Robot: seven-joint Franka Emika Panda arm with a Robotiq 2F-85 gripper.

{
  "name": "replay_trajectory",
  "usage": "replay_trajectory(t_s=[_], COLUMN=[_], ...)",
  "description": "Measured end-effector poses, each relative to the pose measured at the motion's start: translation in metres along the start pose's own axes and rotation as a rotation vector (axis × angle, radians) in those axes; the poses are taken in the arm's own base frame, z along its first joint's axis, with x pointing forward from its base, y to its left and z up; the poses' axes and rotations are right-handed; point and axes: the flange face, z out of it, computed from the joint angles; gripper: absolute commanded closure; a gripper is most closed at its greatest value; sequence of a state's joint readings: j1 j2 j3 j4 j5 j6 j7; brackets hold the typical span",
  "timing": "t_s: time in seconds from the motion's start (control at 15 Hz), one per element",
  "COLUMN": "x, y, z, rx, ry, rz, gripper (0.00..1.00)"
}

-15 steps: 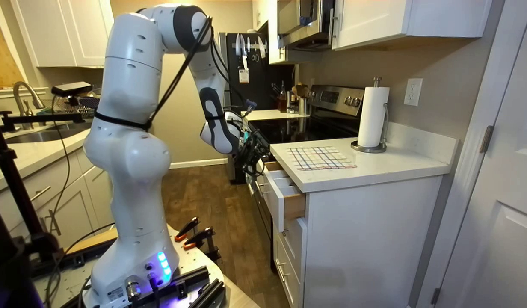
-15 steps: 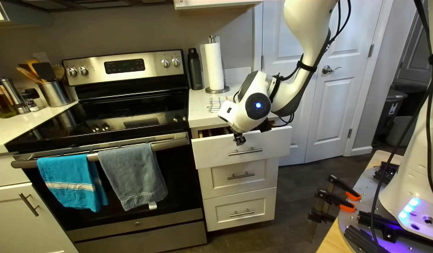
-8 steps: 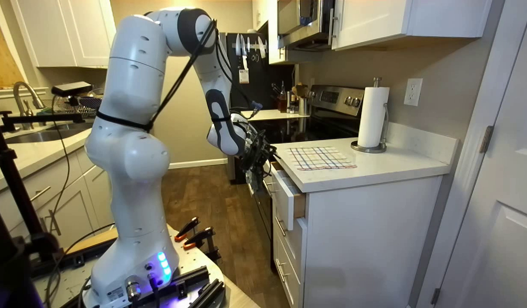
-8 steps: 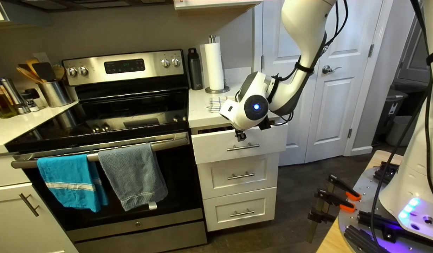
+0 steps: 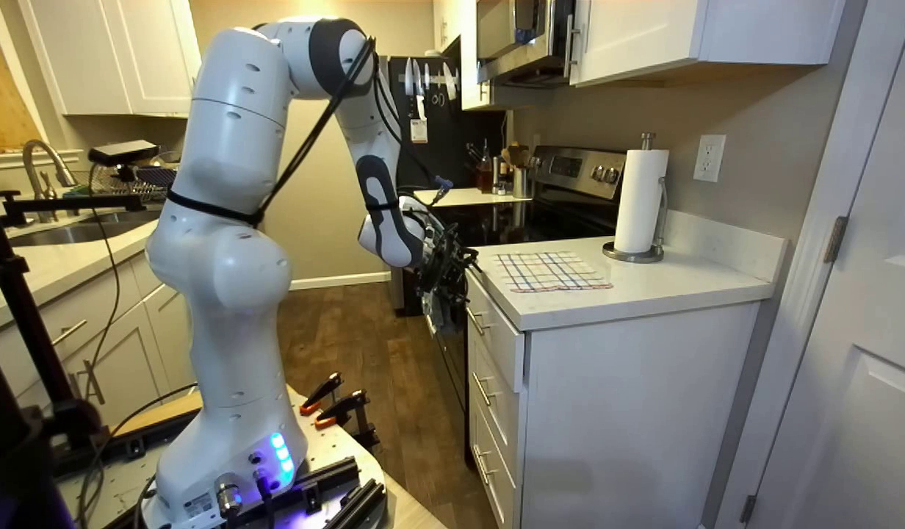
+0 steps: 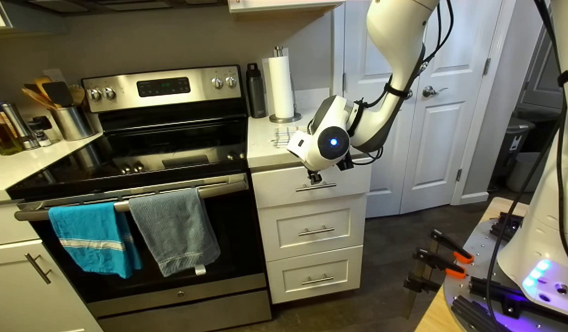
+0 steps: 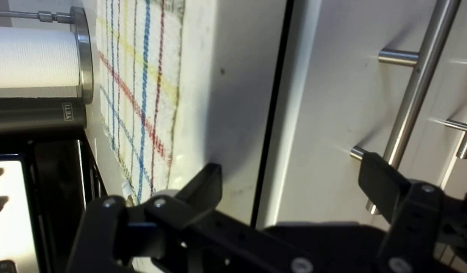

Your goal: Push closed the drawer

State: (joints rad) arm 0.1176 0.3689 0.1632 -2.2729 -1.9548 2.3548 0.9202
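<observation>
The white top drawer (image 6: 285,190) sits closed (or nearly).

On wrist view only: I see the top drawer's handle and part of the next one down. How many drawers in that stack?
Observer: Three: your two plus the bottom drawer.
Operator: Top one look open from outside?
Observer: In both exterior views, no inside of the top drawer shows; fully flush, I can't tell.
Operator: Anything loose hanging nearby?
Observer: Yes, in an exterior view: a blue towel and a gray towel over the oven handle.
</observation>
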Motion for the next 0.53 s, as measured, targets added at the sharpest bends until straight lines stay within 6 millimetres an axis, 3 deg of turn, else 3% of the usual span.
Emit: replay_trajectory(t_s=[0.27, 0.53], x=[0.004, 0.023], y=[-0.002, -0.016], z=[-0.006, -0.041], rx=[0.038, 0.248], ry=[0.019, 0.134], rz=[0.015, 0.082], gripper=[0.00, 0.00])
